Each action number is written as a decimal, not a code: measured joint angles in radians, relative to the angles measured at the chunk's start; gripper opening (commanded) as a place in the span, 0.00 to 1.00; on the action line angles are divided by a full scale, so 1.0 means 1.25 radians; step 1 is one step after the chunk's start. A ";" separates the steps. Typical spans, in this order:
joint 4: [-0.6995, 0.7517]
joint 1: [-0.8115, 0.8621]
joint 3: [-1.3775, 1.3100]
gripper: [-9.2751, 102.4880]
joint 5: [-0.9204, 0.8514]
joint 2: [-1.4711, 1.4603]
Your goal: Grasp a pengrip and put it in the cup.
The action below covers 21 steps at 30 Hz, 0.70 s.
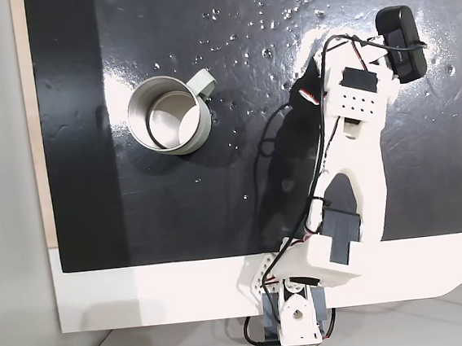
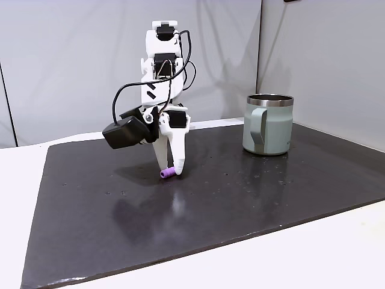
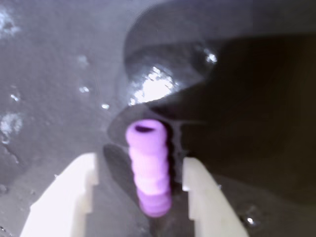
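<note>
we see gripper [image 3: 138, 197] in wrist view: jaws parted, one white finger [image 3: 66, 197] each side of pengrip [image 3: 148, 168], narrow gaps on both sides, nothing clamped. pengrip purple, ribbed, hollow end facing toward camera, lying on black mat [image 3: 49, 74].

in a fixed view from side, gripper [image 2: 169, 167] points down, tips at mat [image 2: 240, 198], pengrip [image 2: 168, 174] lying at fingertips.

cup [image 2: 267, 124] upright, well apart to right, handle toward camera. in a fixed view from above, cup [image 1: 170, 114] sits left of arm [image 1: 354, 177], shiny inside.
</note>
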 measured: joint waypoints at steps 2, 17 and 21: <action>0.037 0.000 -0.047 0.22 -0.001 -0.028; 0.128 -0.004 -0.139 0.08 -0.004 -0.066; 0.193 -0.026 -0.112 0.08 0.017 -0.010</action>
